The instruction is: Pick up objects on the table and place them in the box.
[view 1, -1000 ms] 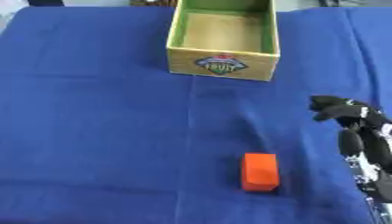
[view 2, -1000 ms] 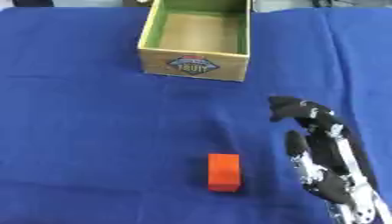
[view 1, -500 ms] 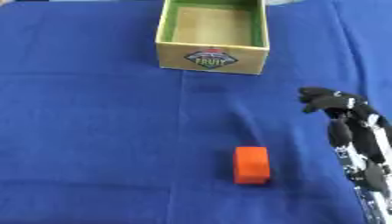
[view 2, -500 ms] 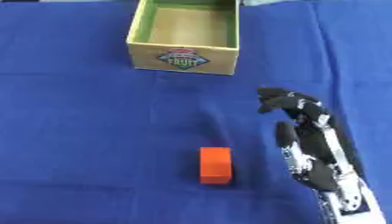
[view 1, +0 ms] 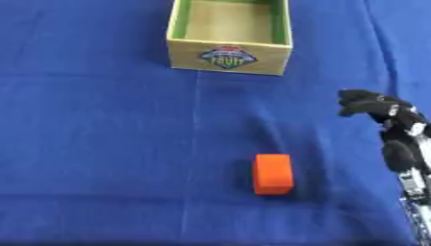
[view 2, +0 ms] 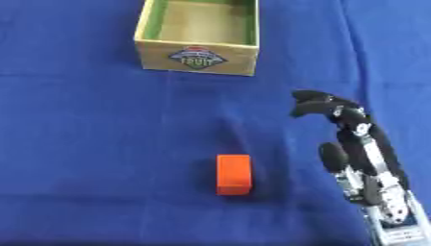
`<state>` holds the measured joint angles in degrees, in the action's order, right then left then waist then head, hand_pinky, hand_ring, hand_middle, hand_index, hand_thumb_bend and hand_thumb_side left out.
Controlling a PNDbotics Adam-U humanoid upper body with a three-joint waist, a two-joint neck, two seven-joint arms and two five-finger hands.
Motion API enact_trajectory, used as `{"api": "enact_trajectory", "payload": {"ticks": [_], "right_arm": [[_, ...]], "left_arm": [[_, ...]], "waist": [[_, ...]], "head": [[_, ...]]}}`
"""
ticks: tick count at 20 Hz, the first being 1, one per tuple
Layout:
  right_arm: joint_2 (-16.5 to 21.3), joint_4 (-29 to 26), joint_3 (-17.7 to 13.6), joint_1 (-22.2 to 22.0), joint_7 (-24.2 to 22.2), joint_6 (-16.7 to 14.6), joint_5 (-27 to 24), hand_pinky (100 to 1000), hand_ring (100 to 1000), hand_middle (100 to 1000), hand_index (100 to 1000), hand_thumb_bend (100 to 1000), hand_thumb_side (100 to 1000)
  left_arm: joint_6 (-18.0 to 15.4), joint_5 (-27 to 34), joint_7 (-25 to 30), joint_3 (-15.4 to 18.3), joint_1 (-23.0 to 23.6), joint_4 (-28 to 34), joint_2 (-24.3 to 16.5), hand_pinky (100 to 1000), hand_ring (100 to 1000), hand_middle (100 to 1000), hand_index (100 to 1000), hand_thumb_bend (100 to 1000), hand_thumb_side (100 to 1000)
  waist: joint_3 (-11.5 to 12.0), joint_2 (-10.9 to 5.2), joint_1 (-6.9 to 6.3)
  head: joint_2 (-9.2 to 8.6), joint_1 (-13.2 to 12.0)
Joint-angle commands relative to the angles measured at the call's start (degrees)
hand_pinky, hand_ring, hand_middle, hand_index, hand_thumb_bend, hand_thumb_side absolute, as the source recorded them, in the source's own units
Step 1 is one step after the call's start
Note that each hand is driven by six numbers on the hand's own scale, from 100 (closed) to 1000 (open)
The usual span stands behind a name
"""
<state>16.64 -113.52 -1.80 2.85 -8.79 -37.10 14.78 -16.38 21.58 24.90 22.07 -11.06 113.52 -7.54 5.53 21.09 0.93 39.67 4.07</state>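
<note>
An orange block [view 1: 273, 173] lies on the blue cloth in the lower middle. The open cardboard box [view 1: 229, 36], green inside with a fruit label on its front wall, stands at the top centre with nothing showing in it. My right hand [view 2: 360, 144] comes up from the lower right corner and hovers to the right of the block, apart from it. Its fingers [view 2: 315, 103] droop loosely to the left, the thumb stands off to the side, and it holds nothing. My left hand shows in neither view.
The blue cloth [view 1: 93, 144] covers the whole table, with a faint fold line running down from the box toward the block. Wide bare cloth lies to the left of the block and between the block and the box.
The whole picture has shifted, so the camera has moved. The right hand stays at nearly the same spot relative to the block, and the block and box have not moved on the cloth.
</note>
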Motion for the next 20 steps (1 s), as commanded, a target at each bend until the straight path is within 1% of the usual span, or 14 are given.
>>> {"api": "enact_trajectory", "payload": {"ticks": [1,4,5,6,7,8,9,10,12,14,15,16,18,20], "right_arm": [[4.97,-1.08,-1.32,-0.57,3.54,-3.39,6.78,785,827,617,811,419,1000],[10.75,-1.08,-1.68,-1.64,7.76,-6.9,16.38,809,836,644,848,488,1000],[12.45,-1.08,-1.48,-1.98,9.32,-7.76,19.43,813,837,648,852,500,1000],[14.47,-1.08,-1.15,-2.34,10.69,-8.38,22.6,829,848,678,878,562,1000],[16.22,-1.08,-0.71,-2.66,11.87,-8.58,25.62,831,849,680,881,568,1000],[17.86,-1.08,-0.25,-2.96,12.78,-8.3,28.72,851,865,709,914,628,1000],[19.07,-1.08,0.19,-3.17,13.52,-7.67,31.48,853,866,711,917,633,1000],[20.09,-1.08,0.57,-3.32,14.03,-6.66,33.92,865,874,727,932,694,1000],[21.65,-1.08,1.35,-3.3,13.87,-4.1,38.1,879,886,748,948,774,1000],[22.7,-1.08,2.07,-2.74,12.56,-1.93,40.96,887,895,757,958,789,957],[22.98,-1.08,2.48,-2.28,11.64,-1.05,41.75,889,896,756,958,790,950],[23.19,-1.08,2.9,-1.74,10.56,-0.49,42.03,892,902,757,958,793,916],[23.62,-1.08,3.65,-0.55,7.48,0.06,41.32,892,905,755,958,795,882],[24.13,-1.08,3.85,0.84,4.42,0.6,39.45,888,901,753,956,793,886]], "left_arm": [[0.23,-0.16,-0.15,-0.09,-0.39,1.07,-1.34,255,322,420,739,100,1000],[0.38,-0.16,-0.25,-0.11,-0.43,1.07,-1.64,256,322,420,739,100,1000],[0.41,-0.15,-0.27,-0.12,-0.43,1.07,-1.72,256,322,420,739,100,1000],[0.46,-0.16,-0.3,-0.12,-0.41,1.07,-1.81,256,323,420,739,100,1000],[0.53,-0.17,-0.33,-0.13,-0.42,1.07,-1.86,256,323,420,739,100,1000],[0.6,-0.19,-0.31,-0.17,-0.45,1.07,-1.92,256,323,420,739,100,1000],[0.67,-0.2,-0.27,-0.22,-0.48,1.07,-1.94,256,323,420,739,100,1000],[0.72,-0.21,-0.25,-0.23,-0.49,1.07,-1.97,256,323,420,739,100,1000],[0.75,-0.2,-0.28,-0.2,-0.5,1.07,-2.01,256,323,420,739,100,1000],[0.81,-0.22,-0.28,-0.22,-0.48,1.07,-2.02,256,323,420,739,100,1000],[0.86,-0.23,-0.26,-0.24,-0.49,1.07,-2.02,256,323,420,739,100,1000],[0.92,-0.25,-0.24,-0.26,-0.51,1.07,-2.02,256,323,420,739,100,1000],[1.01,-0.28,-0.19,-0.3,-0.51,1.07,-2.04,257,323,420,739,100,1000],[1.07,-0.28,-0.2,-0.3,-0.48,1.07,-2.12,257,323,420,738,100,1000]], "waist": [[-0.15,-1.32,0.06],[-0.24,-1.56,0.4],[-0.24,-1.62,0.49],[-0.23,-1.69,0.63],[-0.22,-1.74,0.75],[-0.19,-1.79,0.89],[-0.13,-1.81,0.97],[-0.06,-1.83,1.06],[0.09,-1.85,1.18],[0.2,-1.86,1.3],[0.24,-1.86,1.37],[0.27,-1.86,1.43],[0.33,-1.88,1.53],[0.35,-1.96,1.65]], "head": [[0.29,-0.42],[0.3,-0.6],[0.25,-0.62],[0.22,-0.64],[0.17,-0.65],[-0.06,-0.62],[-0.29,-0.59],[-0.61,-0.61],[-1.13,-0.54],[-1.52,-0.41],[-1.65,-0.33],[-1.73,-0.26],[-1.76,-0.17],[-1.8,-0.04]]}}
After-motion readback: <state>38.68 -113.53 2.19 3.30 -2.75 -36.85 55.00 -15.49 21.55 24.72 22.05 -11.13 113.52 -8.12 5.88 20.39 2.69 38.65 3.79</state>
